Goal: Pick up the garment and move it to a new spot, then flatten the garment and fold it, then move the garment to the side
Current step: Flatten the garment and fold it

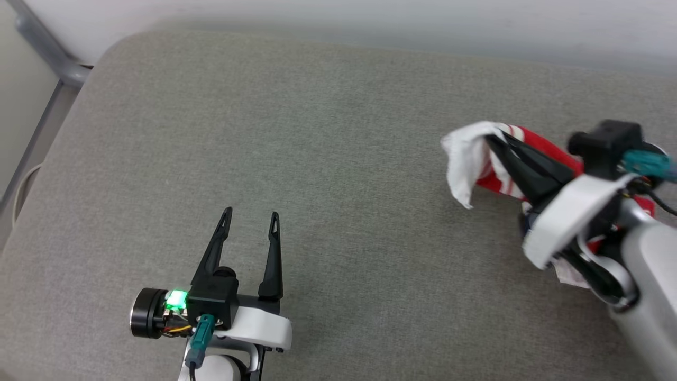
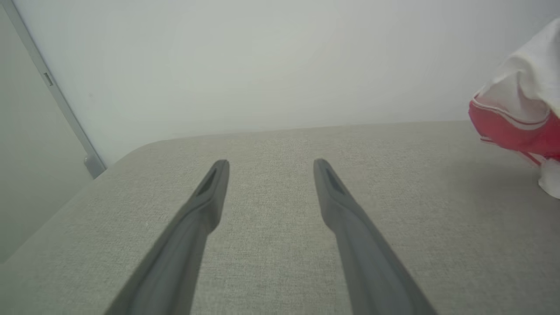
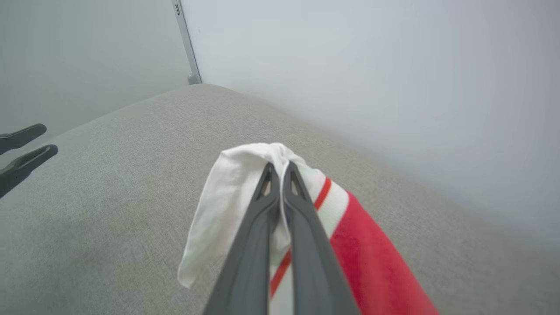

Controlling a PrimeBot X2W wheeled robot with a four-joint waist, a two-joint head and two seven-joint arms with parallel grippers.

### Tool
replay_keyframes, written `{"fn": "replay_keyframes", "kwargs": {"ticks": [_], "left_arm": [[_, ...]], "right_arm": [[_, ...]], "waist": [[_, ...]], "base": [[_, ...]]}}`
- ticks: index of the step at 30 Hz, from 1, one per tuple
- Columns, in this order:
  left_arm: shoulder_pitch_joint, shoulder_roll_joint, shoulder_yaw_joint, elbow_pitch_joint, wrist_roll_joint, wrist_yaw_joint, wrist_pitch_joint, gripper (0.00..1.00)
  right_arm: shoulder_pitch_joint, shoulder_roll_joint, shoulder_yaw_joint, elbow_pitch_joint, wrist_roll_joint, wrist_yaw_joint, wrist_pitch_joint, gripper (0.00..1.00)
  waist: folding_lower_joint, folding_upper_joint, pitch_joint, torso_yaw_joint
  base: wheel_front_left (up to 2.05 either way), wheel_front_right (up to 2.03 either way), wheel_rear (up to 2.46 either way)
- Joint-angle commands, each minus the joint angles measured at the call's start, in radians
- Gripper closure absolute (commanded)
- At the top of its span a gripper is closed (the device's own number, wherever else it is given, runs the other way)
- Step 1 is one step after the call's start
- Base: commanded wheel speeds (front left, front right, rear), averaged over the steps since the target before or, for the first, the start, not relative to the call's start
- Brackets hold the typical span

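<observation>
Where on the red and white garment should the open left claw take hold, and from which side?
Probably the loose white flap of the garment, hanging free beside the right claw that pinches it. The left claw should come from the robot's left, over the grey cushion.

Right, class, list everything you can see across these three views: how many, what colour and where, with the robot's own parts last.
Red jersey shirt with white sleeve and red-white striped trim: one, red and white, bunched at the cushion's right side.
Grey woven fabric cushion: one, grey, across the foreground, with a rounded far-left corner.
Plain wall: one, pale grey, behind the cushion.
Metal post: one, grey, by the cushion's far-left corner.
Left hand: one, dark fingers, open, over bare cushion at lower left.
Right hand: one, dark fingers, shut on the shirt's white sleeve edge.
</observation>
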Motion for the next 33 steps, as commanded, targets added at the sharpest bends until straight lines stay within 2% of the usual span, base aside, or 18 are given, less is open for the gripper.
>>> {"fn": "replay_keyframes", "kwargs": {"ticks": [1, 5, 6, 11, 15, 21, 25, 26, 28, 33], "left_arm": [[-0.012, -0.002, -0.004, -0.002, -0.005, 0.004, -0.003, 0.0], [-0.019, -0.005, -0.006, -0.003, -0.01, 0.011, -0.003, 0.0], [-0.019, -0.005, -0.006, -0.003, -0.01, 0.011, -0.003, 0.0], [-0.026, -0.007, -0.012, 0.001, -0.016, 0.017, -0.003, 0.0], [-0.026, -0.009, -0.014, 0.003, -0.02, 0.021, -0.003, 0.0], [-0.03, -0.009, -0.012, 0.008, -0.023, 0.025, -0.003, 0.0], [-0.027, -0.01, -0.004, 0.013, -0.022, 0.024, -0.003, 0.0], [-0.023, -0.01, -0.003, 0.015, -0.02, 0.023, -0.003, 0.0], [-0.018, -0.01, 0.001, 0.018, -0.017, 0.017, -0.003, 0.0], [0.002, -0.009, 0.012, 0.021, -0.006, 0.011, -0.003, 0.0]], "right_arm": [[-0.07, 0.051, 0.042, 0.045, -0.026, -0.001, -0.024, 1.0], [-0.17, 0.154, 0.124, 0.15, -0.065, -0.001, -0.086, 1.0], [-0.17, 0.154, 0.124, 0.15, -0.065, -0.001, -0.086, 1.0], [-0.222, 0.261, 0.291, 0.301, -0.074, -0.001, -0.116, 1.0], [-0.212, 0.305, 0.461, 0.428, -0.055, -0.001, -0.111, 1.0], [-0.187, 0.323, 0.698, 0.589, 0.0, -0.001, -0.071, 1.0], [-0.199, 0.327, 0.781, 0.633, 0.06, 0.0, -0.095, 1.0], [-0.21, 0.328, 0.781, 0.639, 0.071, -0.001, -0.117, 0.85], [-0.23, 0.329, 0.772, 0.645, 0.083, -0.001, -0.174, 0.0], [-0.234, 0.313, 0.7, 0.632, 0.074, -0.001, -0.347, 0.0]], "waist": [[0.0, 0.0, 0.017, 0.025], [0.0, 0.0, 0.033, 0.047], [0.0, 0.0, 0.033, 0.047], [0.0, 0.0, 0.045, 0.068], [0.0, 0.0, 0.051, 0.074], [0.0, 0.0, 0.056, 0.068], [0.0, 0.0, 0.045, 0.049], [0.0, 0.0, 0.041, 0.043], [0.0, 0.0, 0.029, 0.032], [0.0, 0.0, -0.018, 0.007]], "base": [[0.0, 0.0, 0.0], [0.0, 0.0, 0.0], [0.0, 0.0, 0.0], [0.0, 0.0, 0.0], [0.0, 0.0, 0.0], [0.0, 0.0, 0.0], [0.0, 0.0, 0.0], [0.0, 0.0, 0.0], [0.0, 0.0, 0.0], [0.0, 0.0, 0.0]]}}
